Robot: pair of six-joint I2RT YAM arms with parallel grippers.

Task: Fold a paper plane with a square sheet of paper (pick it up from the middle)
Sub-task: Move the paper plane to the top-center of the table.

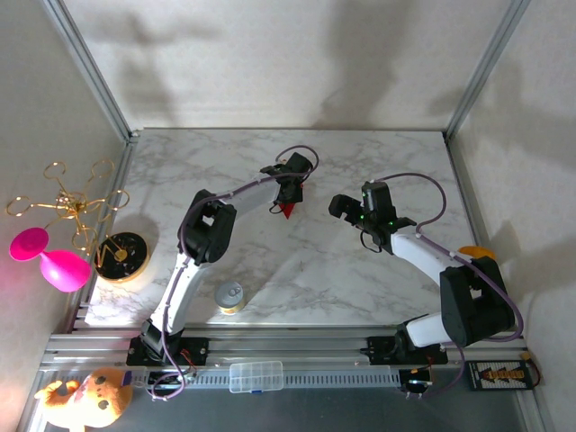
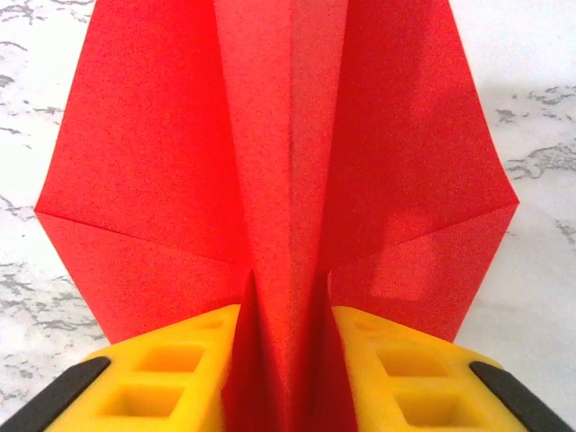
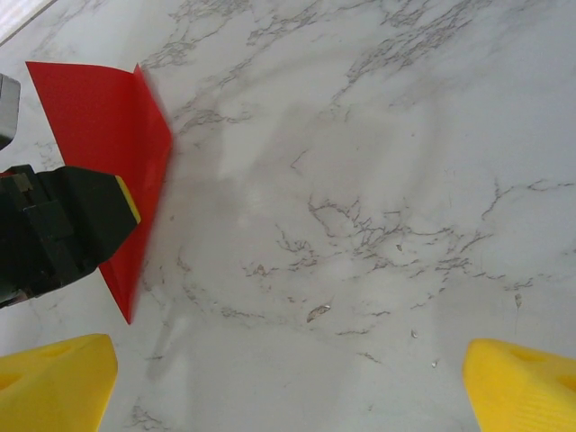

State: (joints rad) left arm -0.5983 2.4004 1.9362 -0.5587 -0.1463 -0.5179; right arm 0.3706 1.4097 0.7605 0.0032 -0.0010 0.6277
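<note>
Left of the left claw [image 1: 290, 189], beyond the table's edge, sit a pink balloon-like toy [image 1: 47, 256], a gold wire ornament [image 1: 67, 196] and a round black disc with gold marks [image 1: 121, 256]. A small metal tin [image 1: 230, 297] stands on the table behind that claw, near its arm's base. A clear plastic box [image 1: 256, 376] lies on the metal rail between the two bases. The right claw [image 3: 288, 360] hangs just to the right of the left one. Its jaws are spread wide, with bare white, grey-veined marble tabletop [image 3: 378, 180] between them, and nothing lies between the two claws.

The tabletop is smooth and glossy. The claw fingers [image 2: 180, 378] are ribbed yellow plastic with hollow pockets.

The paper plane [image 2: 288, 135] is thin, matt, bright red paper, creased into a raised centre ridge with two angled wings. It lies directly under and ahead of the left claw. The ridge runs up between the two fingers, which stand slightly apart and touch its sides. Whether they still pinch it cannot be told.
</note>
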